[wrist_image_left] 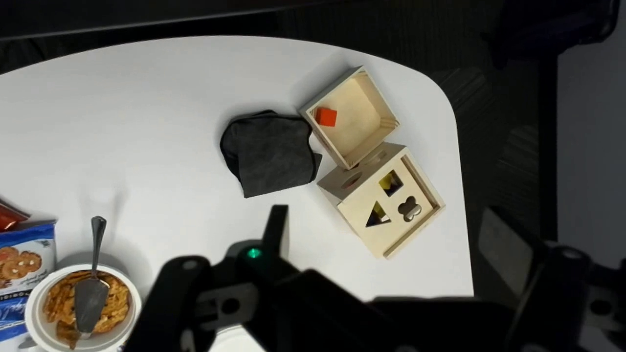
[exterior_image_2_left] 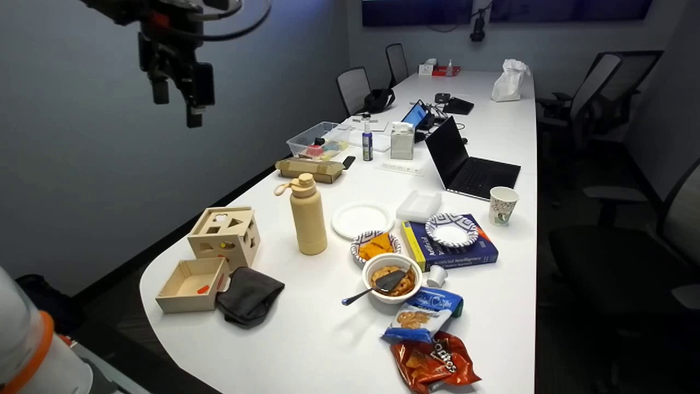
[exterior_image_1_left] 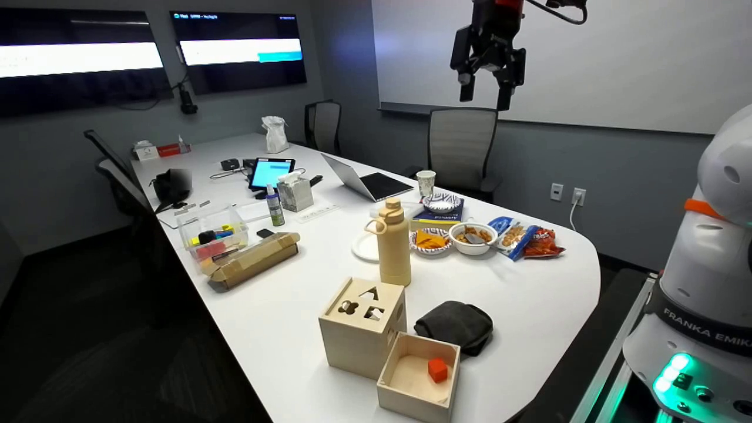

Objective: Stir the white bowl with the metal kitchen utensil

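Note:
The white bowl is plain, round and pale inside, with brown snack pieces in it. It shows in both exterior views (exterior_image_1_left: 470, 249) (exterior_image_2_left: 391, 299) and at the lower left of the wrist view (wrist_image_left: 35, 309). The metal utensil (exterior_image_2_left: 389, 280) lies with its flat blade on the snacks and its handle over the rim; it also shows in an exterior view (exterior_image_1_left: 473, 238) and in the wrist view (wrist_image_left: 91, 304). My gripper (exterior_image_1_left: 485, 98) (exterior_image_2_left: 177, 105) is open and empty, high above the table, well away from the bowl. Its fingers stand wide apart in the wrist view (wrist_image_left: 392, 239).
A patterned bowl with orange chips (exterior_image_2_left: 377, 246), blue (exterior_image_2_left: 418, 317) and red (exterior_image_2_left: 435, 361) snack bags and a small white cup (exterior_image_2_left: 437, 276) crowd the white bowl. A tall tan bottle (exterior_image_1_left: 393, 247), wooden shape box (exterior_image_1_left: 358, 341), open wooden box (wrist_image_left: 354, 115) and dark cloth (wrist_image_left: 274, 154) stand nearby.

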